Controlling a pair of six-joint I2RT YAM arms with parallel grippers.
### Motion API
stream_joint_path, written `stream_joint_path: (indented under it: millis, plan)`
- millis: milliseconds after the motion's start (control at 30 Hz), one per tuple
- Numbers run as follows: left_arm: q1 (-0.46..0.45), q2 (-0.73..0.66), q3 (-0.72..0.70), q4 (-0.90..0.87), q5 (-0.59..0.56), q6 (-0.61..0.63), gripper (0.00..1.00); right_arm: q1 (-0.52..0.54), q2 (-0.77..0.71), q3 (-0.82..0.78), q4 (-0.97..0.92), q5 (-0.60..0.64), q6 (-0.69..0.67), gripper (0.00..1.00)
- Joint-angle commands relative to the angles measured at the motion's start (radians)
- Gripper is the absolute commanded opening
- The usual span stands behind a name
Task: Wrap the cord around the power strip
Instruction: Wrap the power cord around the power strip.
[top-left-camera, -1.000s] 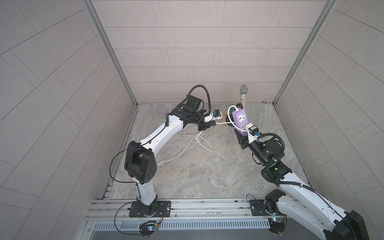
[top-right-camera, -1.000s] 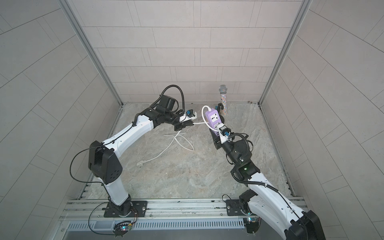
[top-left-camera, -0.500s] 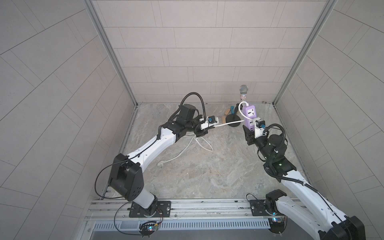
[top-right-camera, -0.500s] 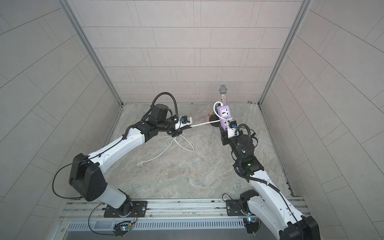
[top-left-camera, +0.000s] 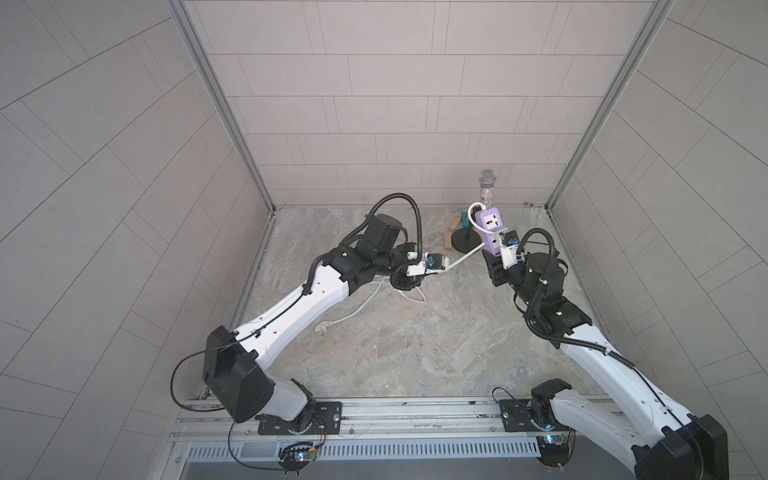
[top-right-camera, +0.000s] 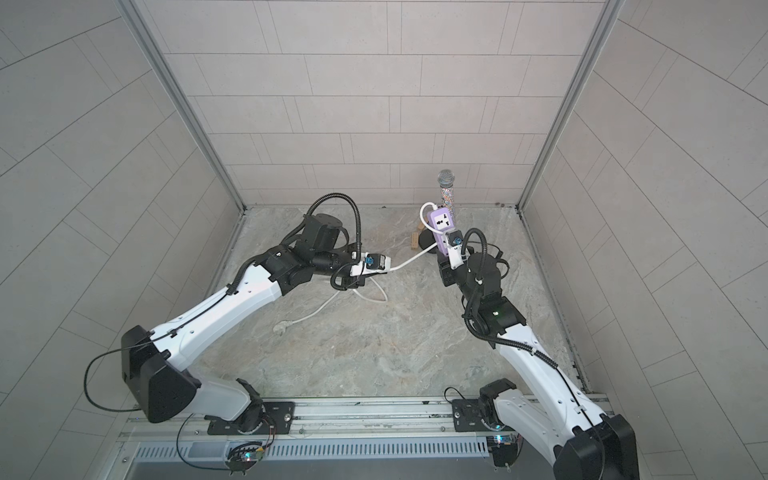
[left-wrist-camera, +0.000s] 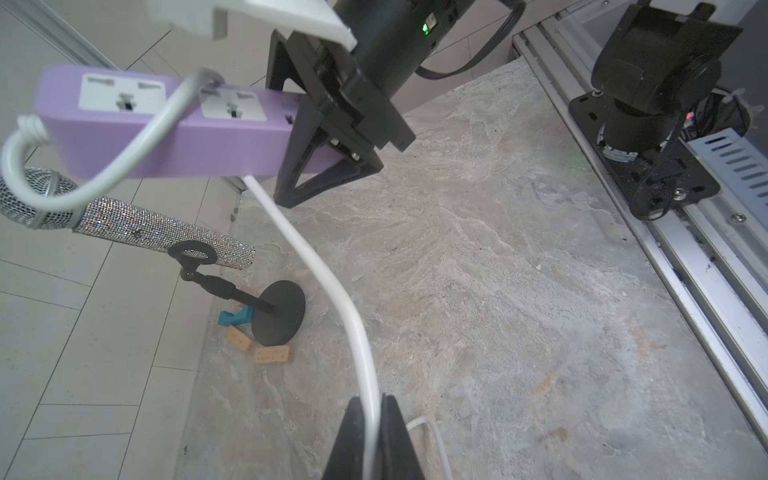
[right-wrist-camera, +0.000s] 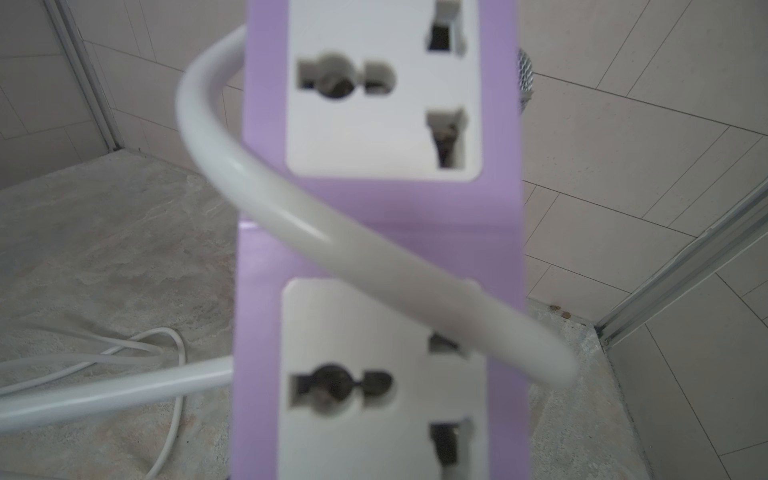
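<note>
Nearest the front edge, the white plug (top-left-camera: 322, 329) lies on the desk (top-left-camera: 415, 353), left of centre, with slack loops trailing farther back. Beyond these, the cord (left-wrist-camera: 332, 291) is pinched between the pressed-together left fingers (left-wrist-camera: 353, 440) and runs fairly taut, rising rightward and back to the power strip (top-left-camera: 490, 228). The strip is held clear of the desk near the far edge. It is clamped at its lower end by the right fingers (left-wrist-camera: 293, 158), with its long axis tilted upward. One turn is laid diagonally between its socket faces. The next turn is judged to need the cord carried round from the left. The strip's back is hidden, and a glittery microphone (top-left-camera: 486, 187) stands just behind.
</note>
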Motion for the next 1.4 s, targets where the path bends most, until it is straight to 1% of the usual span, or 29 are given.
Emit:
stream_joint_path:
  millis: [0, 133, 233, 367, 433, 600, 700, 800, 833, 1000, 1067, 1133, 1233, 1300, 1367]
  plan:
    - [-0.016, -0.042, 0.079, -0.176, 0.001, 0.112, 0.00, 0.038, 0.018, 0.028, -0.076, 0.135, -0.076, 0.00]
    - [-0.025, -0.031, 0.145, -0.206, 0.002, 0.150, 0.00, 0.134, 0.031, 0.022, -0.143, 0.074, -0.202, 0.00]
    - [-0.026, -0.009, 0.184, -0.212, -0.035, 0.179, 0.00, 0.186, 0.028, 0.008, -0.183, 0.000, -0.257, 0.00]
    - [-0.025, 0.032, 0.254, -0.238, -0.088, 0.222, 0.00, 0.209, 0.022, -0.001, -0.225, -0.128, -0.259, 0.00]
    - [-0.025, 0.057, 0.285, -0.243, -0.105, 0.241, 0.00, 0.229, 0.011, -0.013, -0.231, -0.213, -0.261, 0.00]
    - [-0.019, 0.127, 0.355, -0.270, -0.143, 0.277, 0.00, 0.260, -0.032, -0.065, -0.162, -0.388, -0.243, 0.00]
    - [-0.017, 0.172, 0.405, -0.304, -0.141, 0.294, 0.00, 0.289, -0.037, -0.074, -0.143, -0.449, -0.253, 0.00]
    - [-0.014, 0.212, 0.438, -0.320, -0.117, 0.300, 0.00, 0.322, -0.034, -0.074, -0.117, -0.477, -0.263, 0.00]
    - [-0.013, 0.223, 0.441, -0.318, -0.112, 0.301, 0.00, 0.331, -0.038, -0.101, -0.102, -0.484, -0.264, 0.00]
    - [-0.001, 0.248, 0.398, -0.287, -0.085, 0.298, 0.00, 0.352, -0.088, -0.133, -0.001, -0.502, -0.239, 0.00]
    - [0.019, 0.253, 0.392, -0.295, -0.040, 0.263, 0.00, 0.351, -0.120, -0.148, 0.043, -0.487, -0.219, 0.00]
    - [0.047, 0.257, 0.391, -0.289, 0.043, 0.212, 0.01, 0.351, -0.161, -0.161, 0.090, -0.468, -0.181, 0.00]
    - [0.080, 0.276, 0.405, -0.292, 0.124, 0.160, 0.10, 0.351, -0.193, -0.184, 0.165, -0.461, -0.140, 0.00]
    - [0.085, 0.295, 0.418, -0.310, 0.136, 0.150, 0.19, 0.351, -0.194, -0.186, 0.188, -0.466, -0.119, 0.00]
    - [0.089, 0.316, 0.434, -0.334, 0.141, 0.148, 0.24, 0.351, -0.194, -0.197, 0.229, -0.466, -0.091, 0.00]
